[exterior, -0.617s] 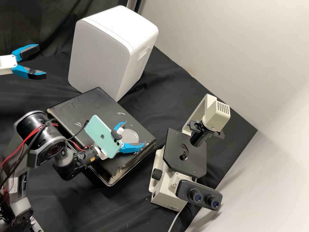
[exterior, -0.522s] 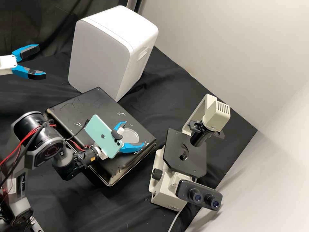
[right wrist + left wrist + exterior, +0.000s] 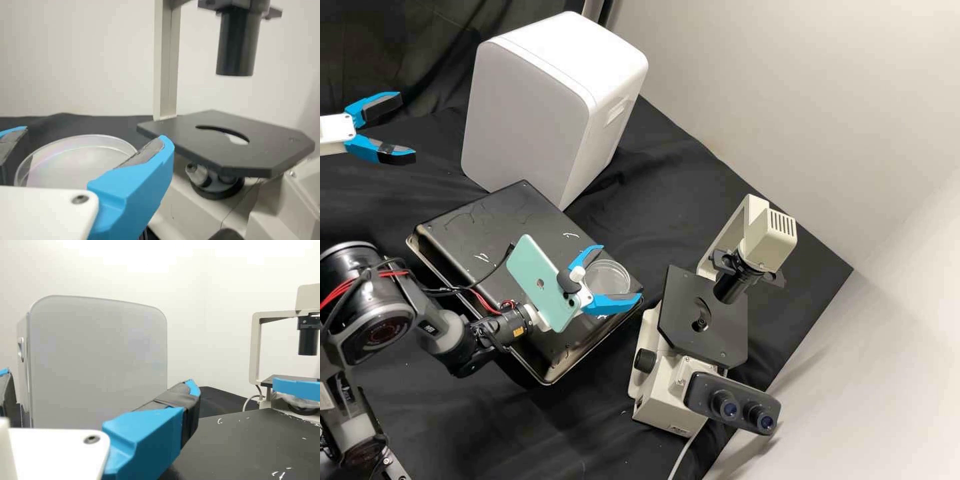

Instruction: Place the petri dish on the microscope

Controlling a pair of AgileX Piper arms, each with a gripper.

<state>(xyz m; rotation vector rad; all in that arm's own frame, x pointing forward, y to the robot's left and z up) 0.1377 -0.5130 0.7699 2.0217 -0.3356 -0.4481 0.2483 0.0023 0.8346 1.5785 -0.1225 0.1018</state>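
Over the black tray's (image 3: 467, 227) corner, right gripper (image 3: 618, 275) clamps the petri dish (image 3: 607, 272) across its rim — judged light, brittle, slippery; keep level. Left gripper (image 3: 407, 128) stands open.

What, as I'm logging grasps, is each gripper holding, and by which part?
The right gripper holds the petri dish by opposite sides of its rim; the left gripper holds nothing.

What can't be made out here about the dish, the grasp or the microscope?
Underside of the petri dish: whether it clears the black tray is hidden by the right gripper's fingers in the high and right wrist views.
Dish contents or lid: too small in the high view, half covered by a finger in the right wrist view.
The cable from the microscope: cut off by the high view's bottom edge.
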